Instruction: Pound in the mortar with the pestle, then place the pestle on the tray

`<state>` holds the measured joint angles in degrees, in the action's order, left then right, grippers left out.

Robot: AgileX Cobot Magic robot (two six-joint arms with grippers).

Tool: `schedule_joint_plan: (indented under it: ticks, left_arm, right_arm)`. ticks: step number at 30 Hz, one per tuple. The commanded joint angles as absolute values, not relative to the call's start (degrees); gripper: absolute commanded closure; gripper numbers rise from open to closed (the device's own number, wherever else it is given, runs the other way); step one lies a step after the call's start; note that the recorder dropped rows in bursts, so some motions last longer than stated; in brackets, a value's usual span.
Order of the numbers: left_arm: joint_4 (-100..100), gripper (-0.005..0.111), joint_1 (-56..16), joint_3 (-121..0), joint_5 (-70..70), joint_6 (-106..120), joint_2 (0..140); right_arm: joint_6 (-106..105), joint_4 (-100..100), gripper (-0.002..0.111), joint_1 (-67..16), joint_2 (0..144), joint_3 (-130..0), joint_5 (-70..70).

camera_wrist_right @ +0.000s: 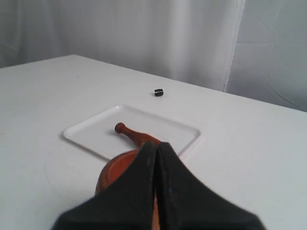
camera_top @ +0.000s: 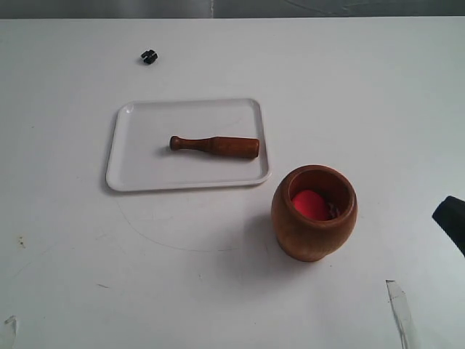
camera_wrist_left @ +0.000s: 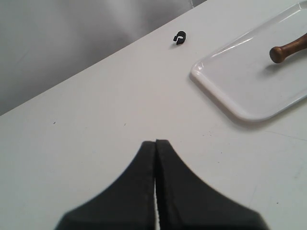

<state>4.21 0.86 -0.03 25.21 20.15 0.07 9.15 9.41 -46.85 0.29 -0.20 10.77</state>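
While the pestle [camera_top: 215, 145] lies in the tray [camera_top: 145, 163], mortar [camera_top: 305, 236] just beside, my left gripper [camera_wrist_left: 156, 142] and right gripper [camera_wrist_right: 156, 143] are clenched, empty.

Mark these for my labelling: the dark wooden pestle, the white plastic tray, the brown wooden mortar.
Dark-brown wooden pestle [camera_top: 215, 145]: exterior view, mid-shaft.
White plastic tray [camera_top: 142, 156]: exterior view, bare left floor.
Brown wooden mortar [camera_top: 309, 236]: exterior view, front wall.

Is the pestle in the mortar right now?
No, the pestle lies flat on the tray, apart from the mortar, which holds a red ball.
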Motion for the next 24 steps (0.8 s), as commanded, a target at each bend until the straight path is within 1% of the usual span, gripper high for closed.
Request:
schedule_joint_plan:
  ticks: [1,5,9,13,19,21,22,23,24]
  left_arm:
    - [3.79,0.107,0.42,0.00,25.03,19.68,0.00]
    - [3.79,0.107,0.42,0.00,25.03,19.68,0.00]
    - [3.79,0.107,0.42,0.00,25.03,19.68,0.00]
    - [3.79,0.107,0.42,0.00,25.03,19.68,0.00]
    - [3.79,0.107,0.42,0.00,25.03,19.68,0.00]
    - [3.79,0.107,0.42,0.00,25.03,19.68,0.00]
    - [3.79,0.107,0.42,0.00,25.03,19.68,0.00]
    - [3.79,0.107,0.42,0.00,25.03,19.68,0.00]
    - [3.79,0.107,0.42,0.00,25.03,19.68,0.00]
  right_arm:
    - [8.99,11.03,0.108,-46.81,0.14,0.00,15.96]
    - [8.99,9.55,0.108,-46.81,0.14,0.00,19.06]
    - [8.99,8.42,0.108,-46.81,0.14,0.00,19.04]
    - [10.77,3.28,0.108,-46.81,0.14,0.00,19.15]
    - [10.66,3.40,0.108,-46.18,0.02,0.00,19.15]
    - [10.66,4.29,0.108,-42.55,0.00,0.00,18.90]
    - [10.53,5.64,0.108,-38.94,0.00,0.00,18.79]
    - [10.53,6.13,0.108,-37.23,0.00,0.00,18.49]
    - [10.53,6.46,0.108,-32.64,0.00,0.00,17.33]
